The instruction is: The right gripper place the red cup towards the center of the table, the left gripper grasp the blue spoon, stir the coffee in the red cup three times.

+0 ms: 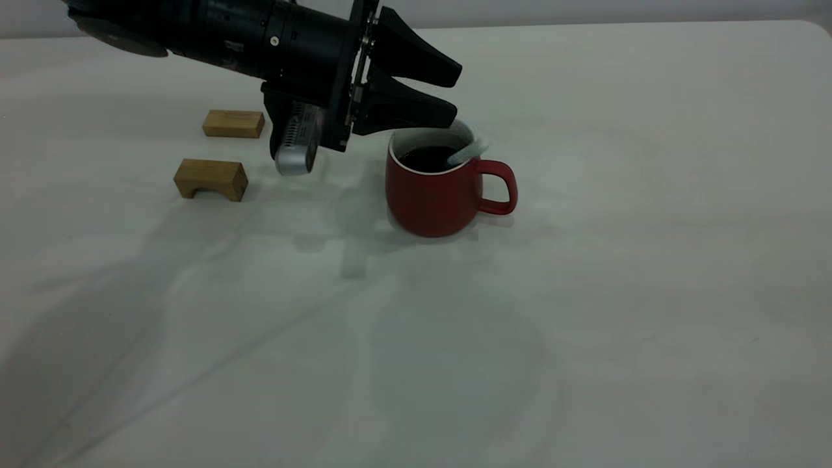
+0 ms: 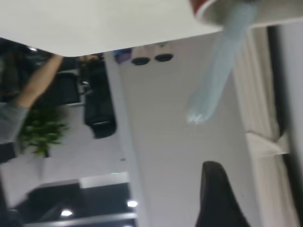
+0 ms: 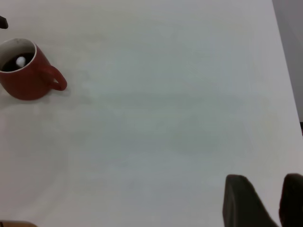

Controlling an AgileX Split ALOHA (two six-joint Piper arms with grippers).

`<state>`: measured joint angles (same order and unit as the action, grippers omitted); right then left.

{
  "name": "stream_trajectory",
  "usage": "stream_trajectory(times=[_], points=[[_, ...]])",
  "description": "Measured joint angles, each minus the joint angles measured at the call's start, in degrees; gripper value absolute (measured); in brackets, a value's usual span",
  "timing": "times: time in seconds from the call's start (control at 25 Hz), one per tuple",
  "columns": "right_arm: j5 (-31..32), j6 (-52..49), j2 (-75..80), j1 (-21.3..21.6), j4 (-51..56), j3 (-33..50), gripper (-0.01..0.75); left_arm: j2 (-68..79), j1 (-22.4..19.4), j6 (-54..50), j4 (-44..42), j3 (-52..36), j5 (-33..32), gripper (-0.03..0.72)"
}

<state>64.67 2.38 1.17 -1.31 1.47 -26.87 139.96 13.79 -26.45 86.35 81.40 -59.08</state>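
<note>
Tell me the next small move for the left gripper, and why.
Probably back the left gripper up and away from the red cup. Its fingers are open and apart from the blue spoon, which leans on the rim with its bowl in the coffee. Whether all three stirs are done cannot be told. The right gripper is parked far off.

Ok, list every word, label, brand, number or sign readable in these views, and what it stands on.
None can be read: the red cup, the blue spoon, the two wooden blocks, the table and the left gripper show no lettering.
</note>
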Motion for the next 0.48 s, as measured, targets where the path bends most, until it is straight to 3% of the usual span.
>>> stream_trajectory(times=[0.2, 0.48], points=[[0.0, 0.0, 0.0, 0.0, 0.0, 0.0, 0.238, -4.94, 0.0, 0.48, -10.03, 0.57, -1.0, 0.495], [0.0, 0.0, 0.0, 0.0, 0.0, 0.0, 0.238, -18.97, 0.0, 0.55, -39.51, 3.96, -5.86, 0.495]])
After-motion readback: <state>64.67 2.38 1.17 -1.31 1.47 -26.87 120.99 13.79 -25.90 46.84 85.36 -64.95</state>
